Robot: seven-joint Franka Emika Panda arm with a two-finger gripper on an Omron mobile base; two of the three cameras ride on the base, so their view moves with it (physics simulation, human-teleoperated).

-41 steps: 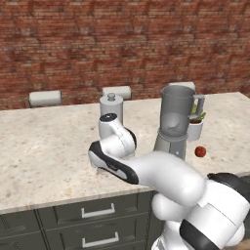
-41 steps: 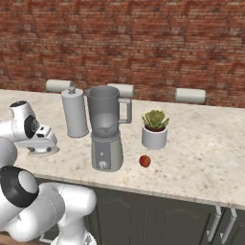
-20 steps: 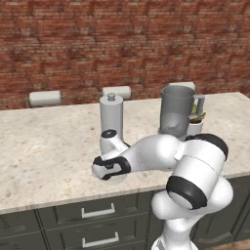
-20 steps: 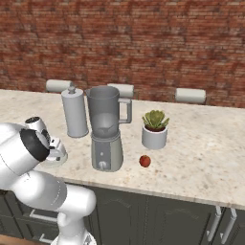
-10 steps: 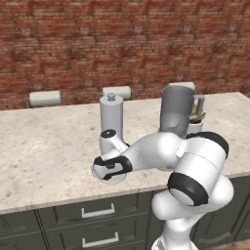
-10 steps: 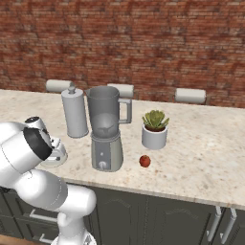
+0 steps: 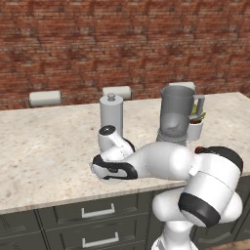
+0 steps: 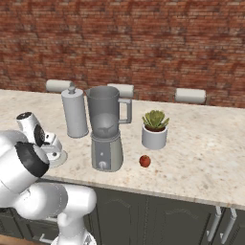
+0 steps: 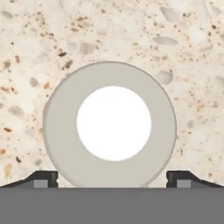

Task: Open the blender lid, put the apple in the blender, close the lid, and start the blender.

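Observation:
The blender lid (image 9: pixel 109 124), a flat grey disc with a white centre, lies on the speckled counter directly under my gripper (image 9: pixel 111 181). The gripper is open, one fingertip (image 9: pixel 43 179) on each side of the disc's near edge, and neither touches it. From the right base view the hand (image 8: pixel 48 146) hovers low over the lid (image 8: pixel 58 159), left of the blender (image 8: pixel 106 129). Its jar (image 7: pixel 177 111) stands open-topped. The apple (image 8: pixel 145 161) rests on the counter right of the blender base; a red sliver of the apple (image 7: pixel 197 149) peeks past my arm.
A tall grey canister (image 8: pixel 75 113) stands just behind the hand, close to the blender. A potted plant (image 8: pixel 154 128) sits right of the blender, behind the apple. Pale rolls (image 8: pixel 190 95) line the brick wall. The counter's front edge (image 7: pixel 58 200) runs close to the hand.
Over two seconds the hand has dropped from beside the canister down to the counter. In the last half second it has risen a little.

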